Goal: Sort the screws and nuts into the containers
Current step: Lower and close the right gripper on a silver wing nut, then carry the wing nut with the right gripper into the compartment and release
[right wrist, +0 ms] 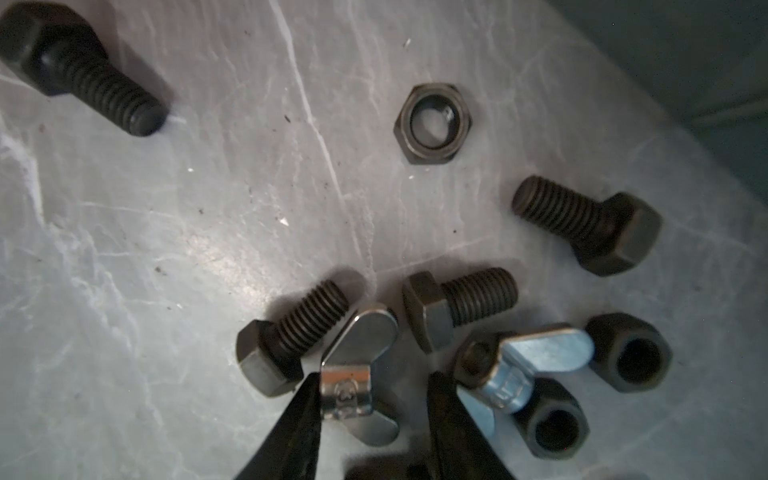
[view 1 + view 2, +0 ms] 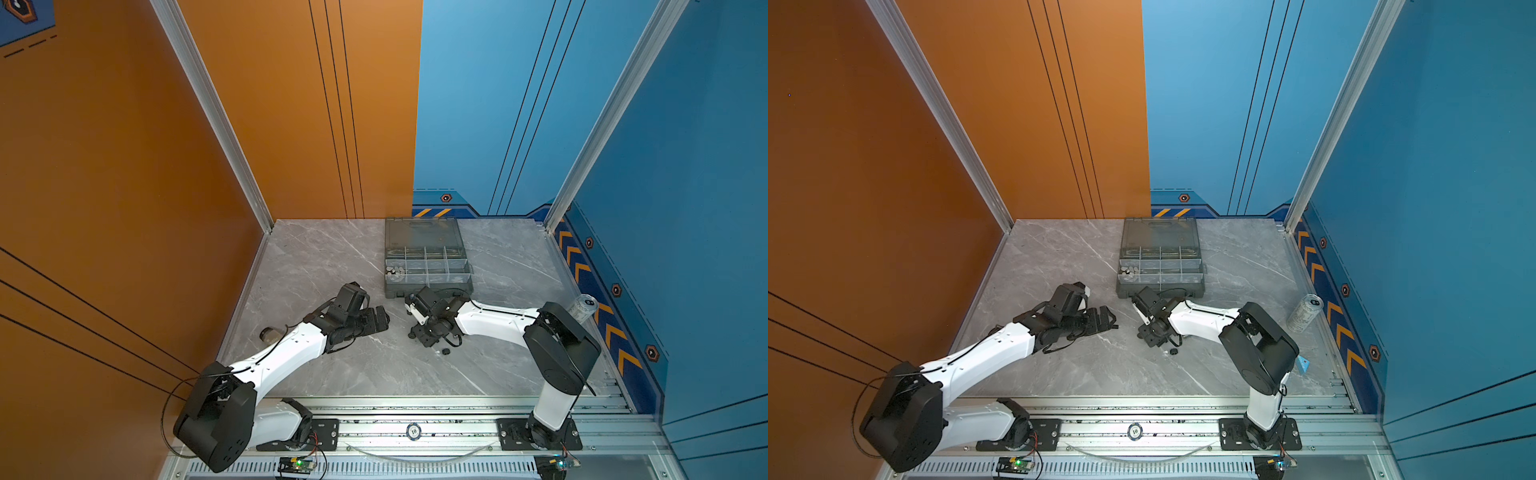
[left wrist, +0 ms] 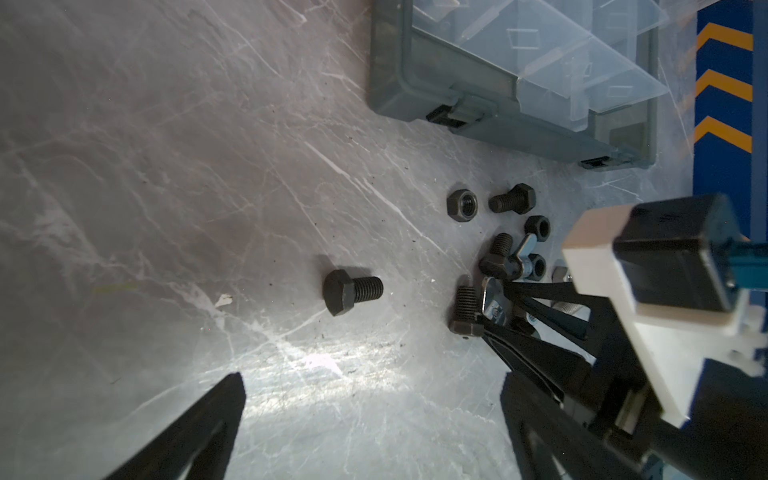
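We have the right jaws part-open astride a silver wing nut (image 1: 353, 386) that lies on the counter (image 1: 166, 208); one fingertip (image 1: 305, 399) touches its barrel, the other (image 1: 440, 399) stands just off it, so nothing is gripped yet; the left jaws hang wide open and empty near a lone black screw (image 3: 351, 291).

To do this pick well, we judge the jaws should close squarely on the barrel rather than the ears, then lift straight up; a black screw (image 1: 291, 336) lies just beside one ear and could be dragged along; a second wing nut (image 1: 536, 357) sits close outside the other fingertip.

The organizer box (image 2: 428, 286) stands just behind the pile, lid open; its near wall must be cleared on the way in; one front compartment already holds silver pieces (image 2: 395, 273), likely the nut's home; bare counter opens toward the left arm, so we would carry rearward.
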{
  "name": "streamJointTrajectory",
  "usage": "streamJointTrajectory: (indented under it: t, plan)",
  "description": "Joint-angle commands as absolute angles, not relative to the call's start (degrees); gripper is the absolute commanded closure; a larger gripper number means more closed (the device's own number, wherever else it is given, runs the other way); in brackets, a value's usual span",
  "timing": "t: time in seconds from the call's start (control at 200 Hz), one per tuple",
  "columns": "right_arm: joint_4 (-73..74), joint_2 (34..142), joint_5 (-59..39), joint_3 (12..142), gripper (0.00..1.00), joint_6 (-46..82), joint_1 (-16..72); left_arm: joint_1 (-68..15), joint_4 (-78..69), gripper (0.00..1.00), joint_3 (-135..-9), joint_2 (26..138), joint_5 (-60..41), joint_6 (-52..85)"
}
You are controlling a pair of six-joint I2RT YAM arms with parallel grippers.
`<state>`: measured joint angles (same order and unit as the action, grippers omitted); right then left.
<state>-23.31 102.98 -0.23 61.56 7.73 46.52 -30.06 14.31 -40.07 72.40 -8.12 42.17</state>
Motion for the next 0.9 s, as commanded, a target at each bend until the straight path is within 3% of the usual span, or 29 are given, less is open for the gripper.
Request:
streamJointTrajectory:
  t: [0.0,0.451,0.721,0.891]
  plan:
    - [-22.18,103.66,-0.87,62.44,0.58,8.92,46.83,-30.06,11.76,0.02,-39.11,71.48,-11.49,43.27]
    - [-20.65,105.56,-2.09,62.17,0.69,10.38,46.74,-28.15,8.96,0.02,-37.64,71.11,-15.25,43.8]
    - [-20.74,103.85,-4.48,62.56,1.0,10.77,45.93,-27.34,8.14,0.02,-37.01,70.77,-16.05,44.23]
    - [-20.51,99.14,-5.66,62.71,1.0,10.02,45.37,-26.48,6.9,0.02,-36.24,70.14,-17.73,44.92]
